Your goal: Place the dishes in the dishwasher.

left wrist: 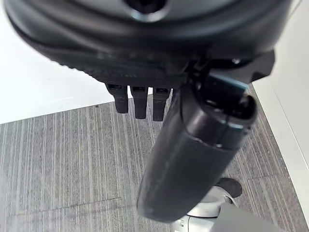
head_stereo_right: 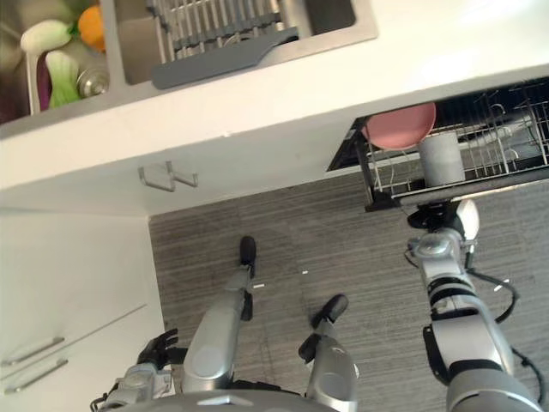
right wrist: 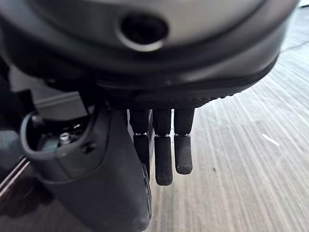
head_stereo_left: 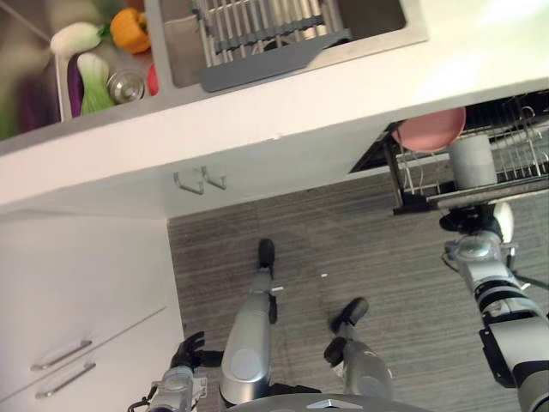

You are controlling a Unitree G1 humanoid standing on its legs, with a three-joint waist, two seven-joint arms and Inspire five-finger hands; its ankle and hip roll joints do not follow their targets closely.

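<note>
While the right robot hand (head_stereo_left: 470, 221) hangs just below the front edge of the dishwasher rack (head_stereo_left: 480, 196), its fingers (right wrist: 164, 159) are straight and closed, and they hold nothing; behind them is the grey striped floor (right wrist: 251, 183). In the rack stand a pink plate (head_stereo_left: 429, 129), which leans at the rack's left end, and a grey cup (head_stereo_left: 473, 160) just beside it, nearer to the front edge. I cannot tell if the robot hand touches the rack. The left robot hand (head_stereo_left: 187, 351) hangs low near the white cabinet (head_stereo_left: 77, 300) with two drawer handles (head_stereo_left: 62, 354); its fingers (left wrist: 140, 104) look relaxed and empty over the floor. Above the rack runs the white bench (head_stereo_left: 283, 107). A sink (head_stereo_left: 184, 51) is set in the bench, with a metal grid (head_stereo_left: 257, 21) inside and a dark grey tray (head_stereo_left: 270, 62) lying across its front edge. At the left edge of the bench is a second sink basin with vegetables (head_stereo_left: 90, 51), among them an orange pepper (head_stereo_left: 130, 28), and with a metal can (head_stereo_left: 126, 86). Under the bench edge two door handles are fixed.
</note>
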